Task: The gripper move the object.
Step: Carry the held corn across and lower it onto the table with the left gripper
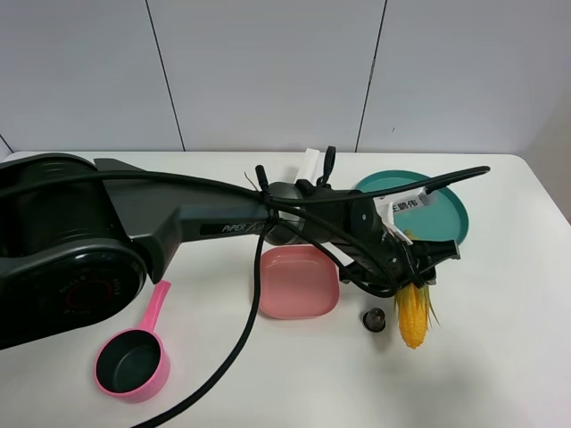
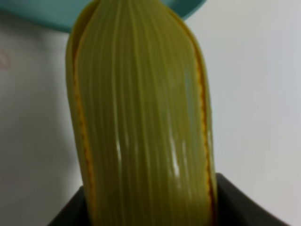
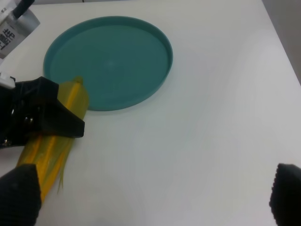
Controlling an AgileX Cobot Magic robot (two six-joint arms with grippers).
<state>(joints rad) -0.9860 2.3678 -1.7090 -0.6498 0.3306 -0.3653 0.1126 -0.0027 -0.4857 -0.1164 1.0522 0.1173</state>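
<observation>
The corn cob point(image 1: 412, 312), yellow with a green husk, is just in front of the teal plate point(image 1: 451, 214) at the right of the table. My left gripper point(image 1: 419, 264), on the black PIPER arm reaching across from the left, is shut on the cob's husk end. The husk fills the left wrist view point(image 2: 141, 117). In the right wrist view the cob point(image 3: 47, 157) sticks out below the left gripper point(image 3: 42, 115). I cannot tell whether the cob touches the table. My right gripper point(image 3: 153, 193) is open and empty above bare table, to the cob's right.
A pink square dish point(image 1: 297, 281) sits at mid table, left of the cob. A small dark round object point(image 1: 374, 318) lies between them. A pink saucepan point(image 1: 134, 361) with a dark inside is at the front left. The teal plate point(image 3: 108, 61) holds nothing.
</observation>
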